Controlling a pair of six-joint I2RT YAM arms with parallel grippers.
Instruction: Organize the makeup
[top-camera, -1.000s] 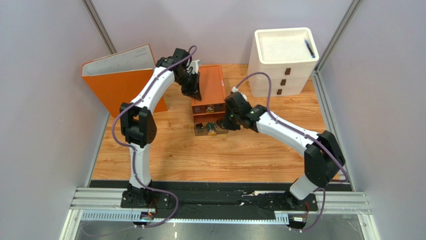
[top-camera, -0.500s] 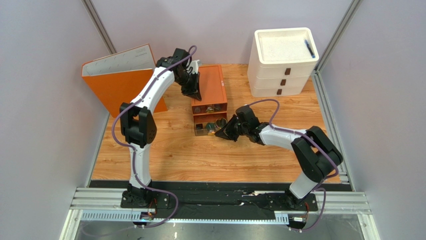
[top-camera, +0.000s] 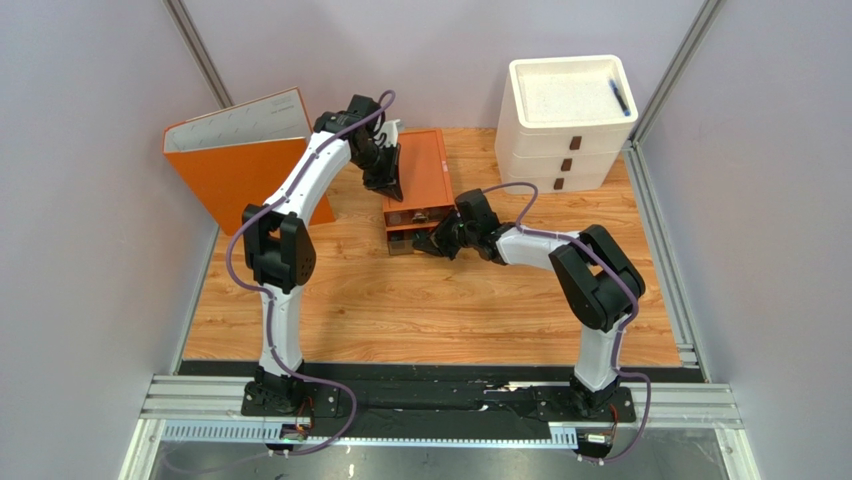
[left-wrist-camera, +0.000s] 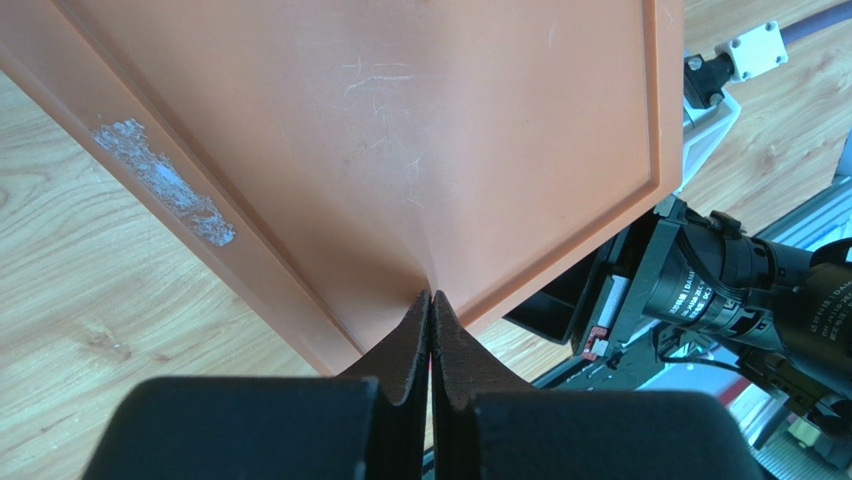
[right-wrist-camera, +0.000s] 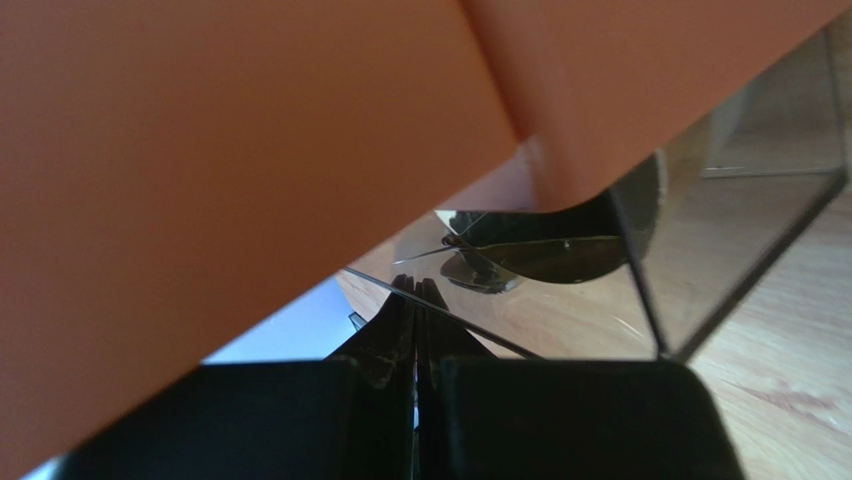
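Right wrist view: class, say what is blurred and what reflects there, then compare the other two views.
Right wrist: the orange box is close and blurred; its clear drawer carries reflections. Left wrist: sharp, showing scratches and a white scuff. Top external: even light, soft shadows.

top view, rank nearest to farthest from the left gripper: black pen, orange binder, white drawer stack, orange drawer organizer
From the left gripper:
1. orange drawer organizer, right at its tips
2. orange binder, to its left
3. white drawer stack, back right
4. black pen, on top of that stack
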